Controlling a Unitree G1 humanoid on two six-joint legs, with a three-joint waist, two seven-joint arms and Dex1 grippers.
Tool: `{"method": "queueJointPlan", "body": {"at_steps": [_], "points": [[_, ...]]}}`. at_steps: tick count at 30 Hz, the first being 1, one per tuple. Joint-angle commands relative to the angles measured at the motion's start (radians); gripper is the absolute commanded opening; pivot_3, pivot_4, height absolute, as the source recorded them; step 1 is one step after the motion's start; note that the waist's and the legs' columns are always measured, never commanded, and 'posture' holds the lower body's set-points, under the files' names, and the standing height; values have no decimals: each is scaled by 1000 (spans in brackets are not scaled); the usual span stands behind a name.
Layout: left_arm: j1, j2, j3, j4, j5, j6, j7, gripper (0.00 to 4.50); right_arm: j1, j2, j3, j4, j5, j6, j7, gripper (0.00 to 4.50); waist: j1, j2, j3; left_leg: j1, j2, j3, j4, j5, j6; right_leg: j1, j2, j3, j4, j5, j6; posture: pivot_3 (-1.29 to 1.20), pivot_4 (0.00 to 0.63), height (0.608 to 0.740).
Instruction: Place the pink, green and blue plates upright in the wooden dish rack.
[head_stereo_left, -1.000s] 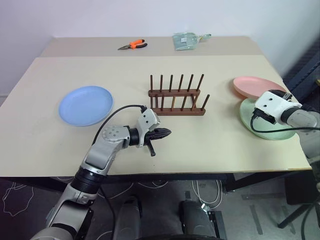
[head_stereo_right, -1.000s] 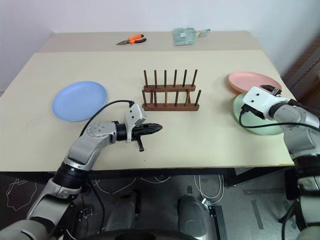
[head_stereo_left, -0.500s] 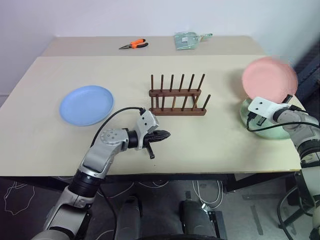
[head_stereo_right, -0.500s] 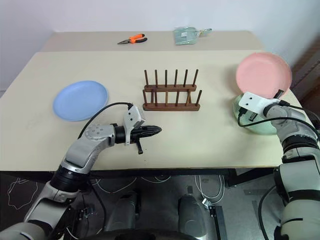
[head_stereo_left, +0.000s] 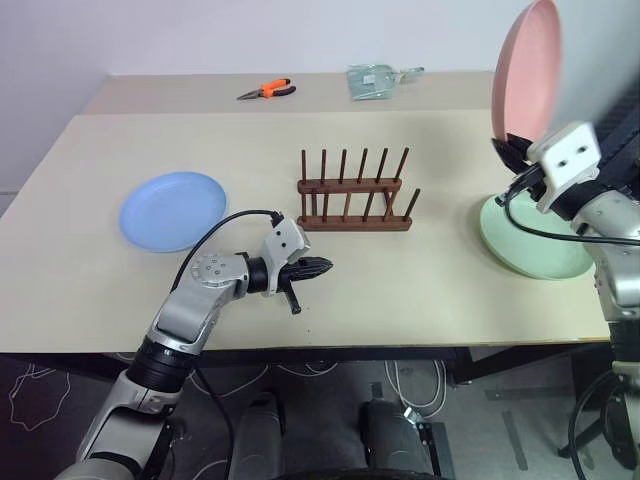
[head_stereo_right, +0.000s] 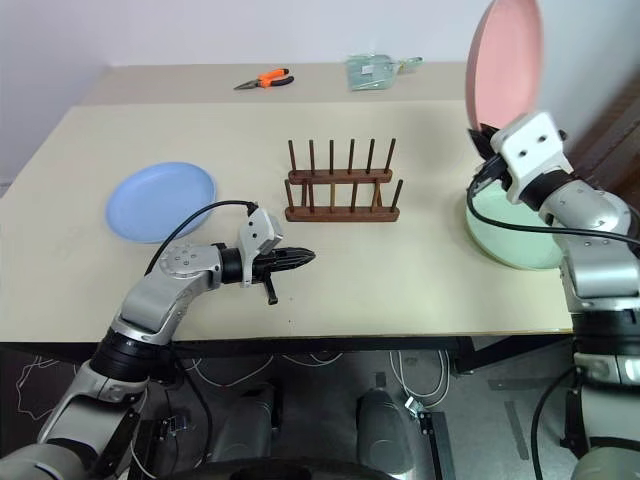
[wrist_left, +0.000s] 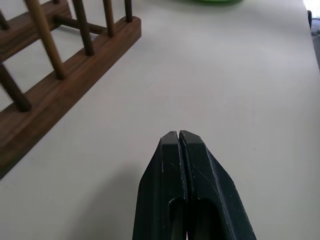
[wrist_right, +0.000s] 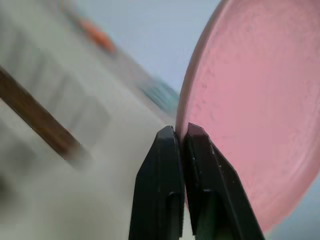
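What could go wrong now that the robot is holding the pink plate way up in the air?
The right gripper pinches the pink plate only at its rim, so it could slip and drop onto the green plate underneath. The wooden dish rack has thin pegs and looks light, so a badly aimed plate might knock it or miss the slot.

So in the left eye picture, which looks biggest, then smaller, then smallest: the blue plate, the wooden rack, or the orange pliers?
1. Wooden dish rack and blue plate: they look about equally big, too close to rank.
2. Orange pliers: clearly smallest, though they lie farthest back on the table, which shrinks them.
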Motion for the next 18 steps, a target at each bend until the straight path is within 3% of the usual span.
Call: {"method": "queueJointPlan", "body": {"at_steps": [1, 9, 18], "points": [[-21, 15, 37, 12, -18, -30, -17, 0, 17, 11, -142, -213, 453, 253, 34, 33, 2, -1, 0, 0, 0, 0, 0, 0, 0, 0, 0, 0, -1, 0, 0, 0, 150, 740], [-25, 21, 45, 0, -42, -24, -42, 0, -11, 16, -156, -175, 585, 421, 111, 33, -5, -2, 0, -1, 0, 0, 0, -1, 1, -1, 0, 0, -1, 0, -2, 0, 150, 740], [2, 30, 40, -29, -41, -17, -31, 0, -144, 67, -52, 46, 446, 441, 231, 33, -3, -2, 0, -3, 0, 0, 0, -1, 1, -3, 0, 0, -1, 0, -1, 0, 150, 740]]}}
